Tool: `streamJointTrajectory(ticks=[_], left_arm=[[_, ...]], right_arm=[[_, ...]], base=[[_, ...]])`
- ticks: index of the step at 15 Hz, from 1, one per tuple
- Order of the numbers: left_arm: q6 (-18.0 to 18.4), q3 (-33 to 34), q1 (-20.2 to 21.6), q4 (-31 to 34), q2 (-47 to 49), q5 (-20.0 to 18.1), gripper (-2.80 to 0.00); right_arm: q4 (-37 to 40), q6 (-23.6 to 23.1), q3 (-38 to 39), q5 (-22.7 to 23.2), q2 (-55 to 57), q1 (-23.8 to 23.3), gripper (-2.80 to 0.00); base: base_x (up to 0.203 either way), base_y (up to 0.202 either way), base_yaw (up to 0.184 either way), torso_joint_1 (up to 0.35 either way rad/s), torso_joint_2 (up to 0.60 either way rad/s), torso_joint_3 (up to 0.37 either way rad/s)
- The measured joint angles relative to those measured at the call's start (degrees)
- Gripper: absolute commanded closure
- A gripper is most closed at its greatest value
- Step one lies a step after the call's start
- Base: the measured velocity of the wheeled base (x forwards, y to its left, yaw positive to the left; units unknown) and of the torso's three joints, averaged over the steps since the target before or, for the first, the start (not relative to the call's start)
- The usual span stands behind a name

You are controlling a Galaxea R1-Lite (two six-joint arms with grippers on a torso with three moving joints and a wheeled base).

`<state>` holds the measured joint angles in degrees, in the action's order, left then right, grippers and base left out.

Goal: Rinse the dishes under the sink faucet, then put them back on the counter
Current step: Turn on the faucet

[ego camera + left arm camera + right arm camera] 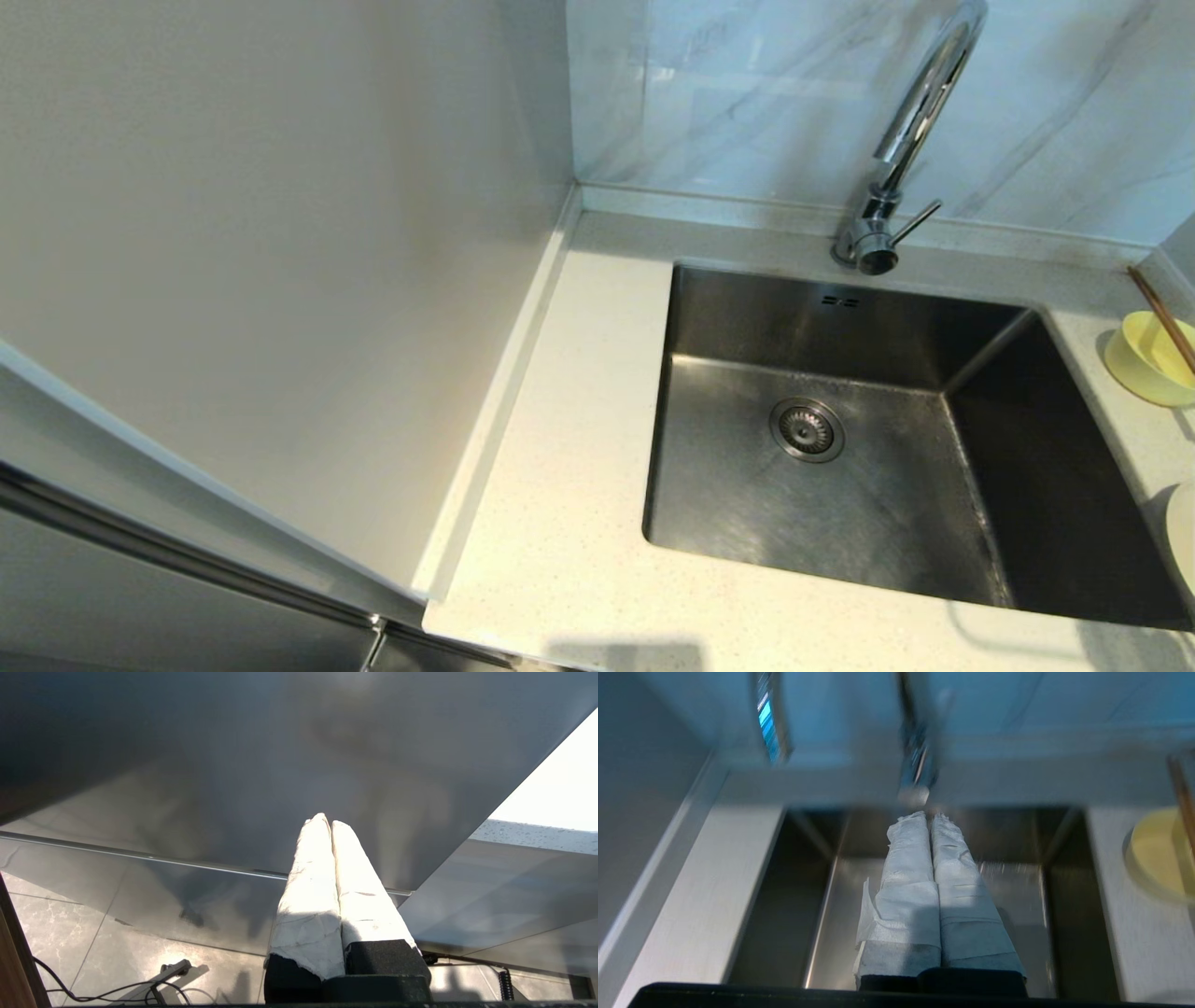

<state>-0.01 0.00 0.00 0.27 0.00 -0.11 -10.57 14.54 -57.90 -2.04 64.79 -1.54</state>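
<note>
1. Right gripper (930, 817), padded white fingers pressed together and empty, hangs above the rectangular brushed stainless-steel sink (747, 485), aimed at the tall chrome gooseneck faucet (910, 140).
2. Left gripper (325, 820), likewise closed on nothing, is parked low beside a grey cabinet panel (233, 765).
3. Small pale-yellow round bowl (1144, 359) with brown wooden chopsticks (1162, 317) sits on the off-white speckled counter (560, 467), right of the sink.
4. Stage: nothing rinsed yet; the next move likely calls for turning on the tap or fetching the bowl.

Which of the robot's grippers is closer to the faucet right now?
The right gripper: shut, it points over the sink toward the faucet. The left gripper, also shut, faces a grey cabinet panel below the counter.
</note>
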Motion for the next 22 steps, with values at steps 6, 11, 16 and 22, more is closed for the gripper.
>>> streamJointTrajectory(ticks=[6,11,16,22], left_arm=[[0.0,0.0,0.0,0.0,0.0,0.0,0.00],[0.0,0.0,0.0,0.0,0.0,0.0,0.00],[0.0,0.0,0.0,0.0,0.0,0.0,0.00],[0.0,0.0,0.0,0.0,0.0,0.0,0.00]], right_arm=[[-4.1,29.3,-12.7,-4.3,17.4,-5.6,0.00],[5.4,44.9,-20.1,8.1,27.8,-9.4,0.00],[3.9,39.1,-28.9,10.9,36.5,-8.4,0.00],[-5.7,22.2,-31.0,7.3,40.9,-5.4,0.00]], base=[[0.000,0.000,0.000,0.000,0.00,0.000],[0.000,0.000,0.000,0.000,0.00,0.000],[0.000,0.000,0.000,0.000,0.00,0.000],[0.000,0.000,0.000,0.000,0.00,0.000]])
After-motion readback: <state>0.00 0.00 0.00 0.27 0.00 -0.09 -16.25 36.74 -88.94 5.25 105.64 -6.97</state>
